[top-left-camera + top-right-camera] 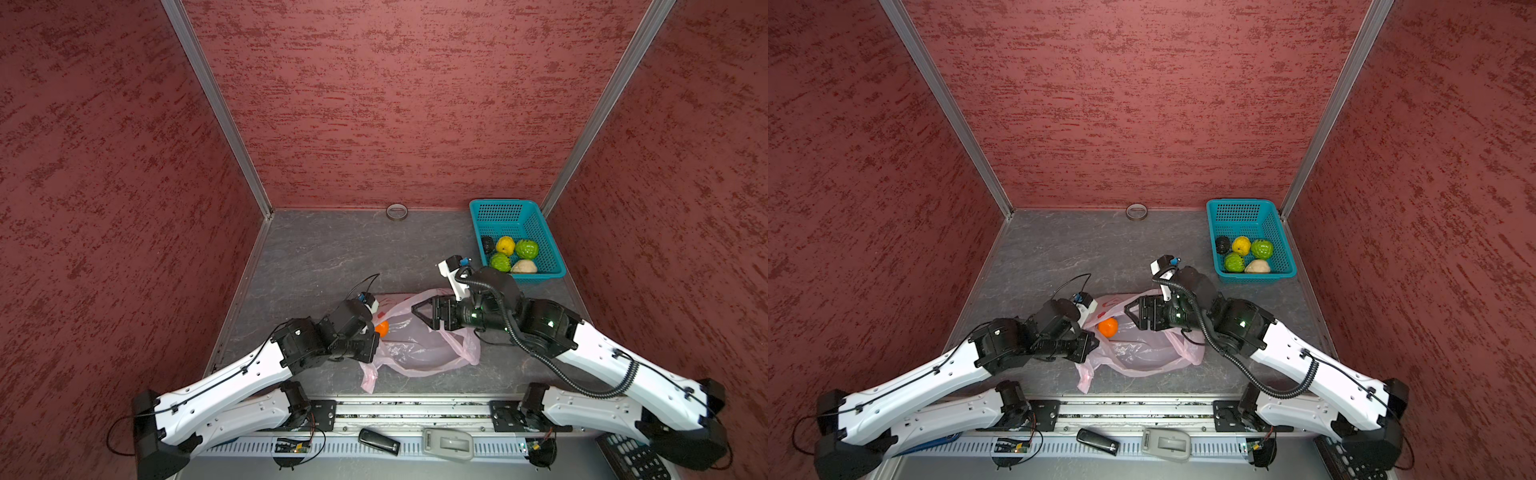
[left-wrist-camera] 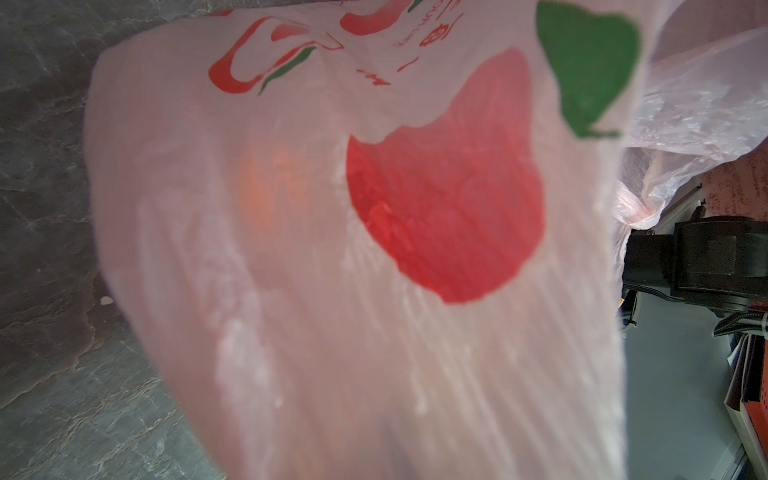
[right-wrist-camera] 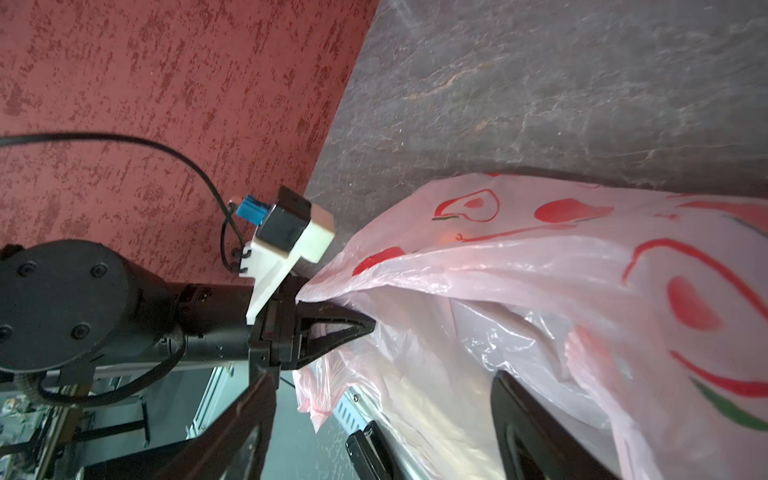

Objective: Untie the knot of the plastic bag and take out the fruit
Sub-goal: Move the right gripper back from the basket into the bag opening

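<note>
The pale pink plastic bag (image 1: 419,347) (image 1: 1142,355) is held up, gaping open, at the front middle of the table, its handle strips loose; no knot shows. An orange fruit (image 1: 382,328) (image 1: 1108,327) sits inside its left end. My left gripper (image 1: 1096,344) (image 3: 368,326) is shut on the bag's edge beside the orange. In the left wrist view the bag (image 2: 374,249) covers the jaws. My right gripper (image 1: 417,310) (image 1: 1129,309) (image 3: 382,386) hangs open over the bag's gaping mouth (image 3: 457,332), holding nothing. Several more fruits lie in the basket: yellow (image 1: 505,244), bright green (image 1: 527,248), beige (image 1: 524,266).
The teal basket (image 1: 555,266) (image 1: 1287,266) stands at the back right, by the wall. A tape roll (image 1: 397,211) lies against the back wall. A black remote (image 1: 379,441) and a grey device (image 1: 448,444) rest on the front rail.
</note>
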### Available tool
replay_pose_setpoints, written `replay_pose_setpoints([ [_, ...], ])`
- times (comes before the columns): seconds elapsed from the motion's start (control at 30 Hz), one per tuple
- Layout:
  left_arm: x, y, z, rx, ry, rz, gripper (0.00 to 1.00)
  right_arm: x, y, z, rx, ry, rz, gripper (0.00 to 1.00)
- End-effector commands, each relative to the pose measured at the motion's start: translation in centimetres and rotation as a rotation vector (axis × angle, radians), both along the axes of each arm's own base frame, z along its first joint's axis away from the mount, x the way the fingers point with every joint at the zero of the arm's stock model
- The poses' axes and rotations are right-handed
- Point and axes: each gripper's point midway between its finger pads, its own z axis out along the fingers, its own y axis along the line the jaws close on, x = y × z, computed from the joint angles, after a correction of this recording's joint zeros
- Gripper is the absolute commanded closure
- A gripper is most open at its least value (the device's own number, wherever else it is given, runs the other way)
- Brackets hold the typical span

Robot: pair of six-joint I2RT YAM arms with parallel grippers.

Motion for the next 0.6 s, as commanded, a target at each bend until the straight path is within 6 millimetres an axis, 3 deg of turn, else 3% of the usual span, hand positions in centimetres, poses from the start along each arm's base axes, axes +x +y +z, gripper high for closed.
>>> replay_pose_setpoints([
  [0.0, 0.6, -0.3, 1.4, -0.027, -0.031, 0.018, 1.0, -0.6, 0.7, -1.1, -0.023, 0.021, -0.017, 0.18],
  [0.27, 0.5, -0.6, 1.5, -0.042, -0.023, 0.015, 1.0, -1.2, 2.5, -6.7, -0.154, -0.064, 0.034, 0.21],
  [0.4, 0.4, -0.6, 1.6, -0.049, -0.023, 0.013, 1.0, -0.8, 2.6, -9.4, -0.197, -0.083, 0.023, 0.28],
  [0.57, 0.5, -0.9, 1.9, -0.053, -0.022, 0.004, 1.0, -0.1, 2.9, -12.1, -0.292, -0.119, 0.031, 0.29],
])
